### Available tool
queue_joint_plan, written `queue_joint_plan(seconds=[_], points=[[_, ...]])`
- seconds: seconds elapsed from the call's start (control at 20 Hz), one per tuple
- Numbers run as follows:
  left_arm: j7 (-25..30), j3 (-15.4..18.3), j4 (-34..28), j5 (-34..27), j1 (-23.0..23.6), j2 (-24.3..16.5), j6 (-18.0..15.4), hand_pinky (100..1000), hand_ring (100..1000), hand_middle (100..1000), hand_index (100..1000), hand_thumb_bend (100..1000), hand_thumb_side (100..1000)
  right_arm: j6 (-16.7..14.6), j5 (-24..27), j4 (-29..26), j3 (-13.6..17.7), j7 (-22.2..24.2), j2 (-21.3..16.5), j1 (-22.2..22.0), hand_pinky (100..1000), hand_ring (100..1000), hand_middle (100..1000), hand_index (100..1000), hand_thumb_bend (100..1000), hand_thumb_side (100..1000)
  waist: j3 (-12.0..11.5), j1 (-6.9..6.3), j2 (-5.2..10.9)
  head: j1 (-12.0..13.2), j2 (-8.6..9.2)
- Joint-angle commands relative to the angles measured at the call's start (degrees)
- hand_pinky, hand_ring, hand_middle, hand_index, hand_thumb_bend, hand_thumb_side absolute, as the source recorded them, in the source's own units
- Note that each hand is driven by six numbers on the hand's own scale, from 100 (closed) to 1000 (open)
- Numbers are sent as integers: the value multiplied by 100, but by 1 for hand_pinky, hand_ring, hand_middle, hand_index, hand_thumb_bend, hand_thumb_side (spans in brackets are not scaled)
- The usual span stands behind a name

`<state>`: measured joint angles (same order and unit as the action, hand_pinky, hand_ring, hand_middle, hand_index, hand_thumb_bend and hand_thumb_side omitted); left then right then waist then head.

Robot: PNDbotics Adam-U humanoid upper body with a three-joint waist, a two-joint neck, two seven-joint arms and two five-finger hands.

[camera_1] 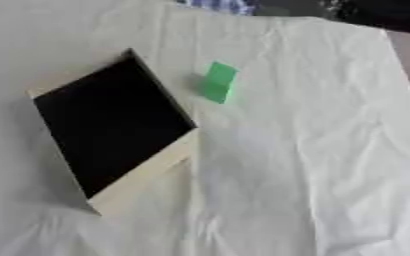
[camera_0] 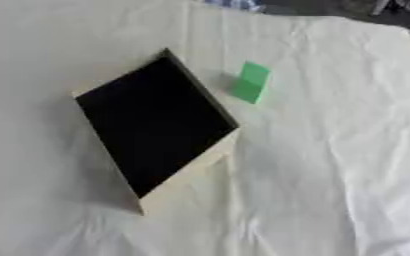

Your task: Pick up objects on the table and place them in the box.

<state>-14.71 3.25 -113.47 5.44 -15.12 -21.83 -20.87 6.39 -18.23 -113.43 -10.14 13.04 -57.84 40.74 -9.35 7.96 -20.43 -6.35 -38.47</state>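
While the table is covered all over by a pale cream cloth (camera_0: 331, 165) full of soft wrinkles and folds, two things sit on top of it. One is a box (camera_0: 184, 184) with light tan walls and a very dark, black inside. It is open at the top and it is turned like a diamond, with one corner pointing to the far side and one corner pointing to the near side. Its near right wall shows as a long pale strip. I cannot see anything inside the box, only black. The other thing is a small green block (camera_0: 250, 83). It stands up on the cloth a little tilted, taller than it is wide, with a lighter green top part and a darker green lower part. The block is outside the box, just beside its far right wall, on the right side, but not touching it. A small grey shadow lies between the block and the box. At the far edge of the cloth a bit of blue and white stuff (camera_1: 215, 5) peeks in, and the dark floor shows past the far right corner. Neither of the robot's hands shows in either view, so I cannot tell if they are spread, pressed together or holding something
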Motion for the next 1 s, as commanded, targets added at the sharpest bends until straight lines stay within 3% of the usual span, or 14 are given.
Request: queue_joint_plan(seconds=[0.05,0.5,0.85,1.0], points=[[55,-30,-112,-64,-25,-166,1,588,681,685,779,105,615,73,-220,281,-215,567,-149,391,825,868,830,874,100,910,-9,-19,153,-74,-57],[136,-73,-112,-129,0,-181,12,588,682,685,779,105,614,-774,-811,1872,-919,2069,325,1278,850,904,881,889,100,970,-60,-12,226,-159,-145],[170,-93,-112,-160,-4,-179,13,588,683,685,779,104,615,-1253,-695,2443,-993,2598,628,1597,859,906,878,900,100,989,-69,-21,249,-169,-161],[186,-102,-112,-171,-5,-175,14,588,683,685,778,103,615,-1420,-491,2558,-1042,2700,748,1700,865,911,883,921,100,954,-79,-25,253,-180,-179]])
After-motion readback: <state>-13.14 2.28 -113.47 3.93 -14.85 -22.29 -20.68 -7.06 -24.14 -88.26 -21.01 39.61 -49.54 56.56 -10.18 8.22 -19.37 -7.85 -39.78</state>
